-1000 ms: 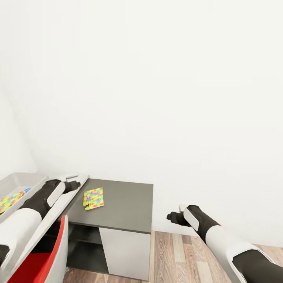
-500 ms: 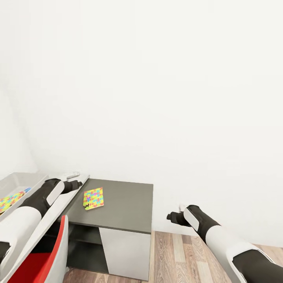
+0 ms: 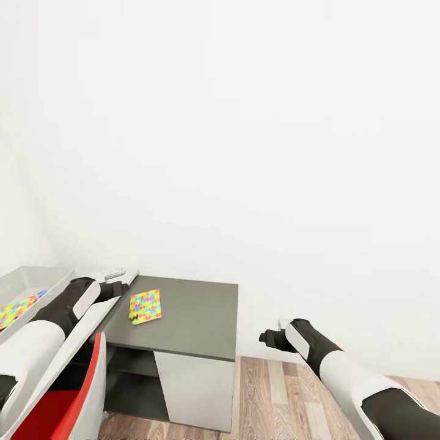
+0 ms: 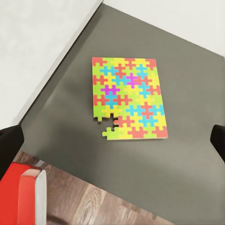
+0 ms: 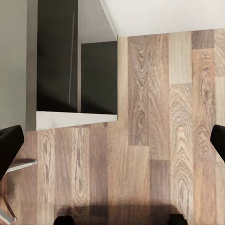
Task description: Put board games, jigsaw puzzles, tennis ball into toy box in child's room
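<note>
- On the desk (image 3: 195,318), one puzzle (image 3: 145,306) is seen lying flat, near the edge that meets the toy box (image 3: 36,276); one of its corners is ragged, with a piece half detached.
- Inside the box, a second puzzle (image 3: 17,311) is already laid, with a blue edge just beside it that cannot be identified.
- The left hand (image 3: 117,287) is held past the box, above the desk's edge. In the left wrist view its fingers are spread wide and empty, with the desk puzzle framed between them.
- The right hand (image 3: 269,338) is held out beyond the desk over the wood floor (image 3: 293,397), fingers likewise apart and nothing gripped.
- Over the last second little has changed: the left hand is edged slightly forward toward the puzzle, and the whole picture is shifted a touch, so the camera is judged to have moved.
- A reach for the last desk puzzle is judged to be under way; it must be gripped thin-edge on, and loose pieces could be shed.
- No ball or board game is identified.
</note>
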Motion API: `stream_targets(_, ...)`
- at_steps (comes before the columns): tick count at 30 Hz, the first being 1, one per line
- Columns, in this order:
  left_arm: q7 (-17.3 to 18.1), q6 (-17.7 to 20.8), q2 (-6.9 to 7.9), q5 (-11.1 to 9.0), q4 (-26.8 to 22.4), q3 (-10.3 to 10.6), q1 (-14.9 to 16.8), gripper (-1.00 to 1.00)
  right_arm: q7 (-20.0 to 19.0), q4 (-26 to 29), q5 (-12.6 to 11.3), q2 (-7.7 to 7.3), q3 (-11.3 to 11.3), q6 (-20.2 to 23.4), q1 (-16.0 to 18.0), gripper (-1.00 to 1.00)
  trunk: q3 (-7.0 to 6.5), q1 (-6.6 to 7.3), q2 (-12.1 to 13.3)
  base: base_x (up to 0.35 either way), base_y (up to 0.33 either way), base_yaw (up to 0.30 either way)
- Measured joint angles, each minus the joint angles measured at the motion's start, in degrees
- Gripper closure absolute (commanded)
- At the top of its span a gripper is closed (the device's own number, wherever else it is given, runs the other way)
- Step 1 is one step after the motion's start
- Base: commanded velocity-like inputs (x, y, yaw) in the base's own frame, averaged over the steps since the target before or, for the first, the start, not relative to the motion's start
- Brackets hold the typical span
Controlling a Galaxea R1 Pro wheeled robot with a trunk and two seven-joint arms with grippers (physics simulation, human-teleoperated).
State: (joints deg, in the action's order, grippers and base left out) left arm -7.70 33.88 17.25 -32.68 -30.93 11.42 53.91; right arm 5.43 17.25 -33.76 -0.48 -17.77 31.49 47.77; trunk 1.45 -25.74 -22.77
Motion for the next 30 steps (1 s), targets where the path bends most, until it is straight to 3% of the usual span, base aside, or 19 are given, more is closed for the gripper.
stream_targets(18, 1.5, 0.4, 0.21, -0.5, -0.3, -0.1, 0.1, -1.00, -0.4, 0.0, -0.1, -0.36, -0.1, 0.1, 0.0, -1.00, 1.67, 0.00, 0.0, 0.000, 0.000, 0.000)
stream_targets(25, 9.0, 5.1, 0.43, -1.5, -0.1, 0.1, 3.8, -1.00, -3.8, 0.0, -0.4, -1.18, 0.0, 0.0, 0.0, -1.00, 2.32, 0.00, 0.0, 0.000, 0.000, 0.000)
stream_targets(30, 14.7, 7.1, 1.99, -1.5, 0.0, -0.9, 4.7, -1.00, -5.5, 0.1, -0.6, -1.37, -0.2, -0.1, 0.0, -1.00, 2.79, 0.00, 0.0, 0.000, 0.000, 0.000)
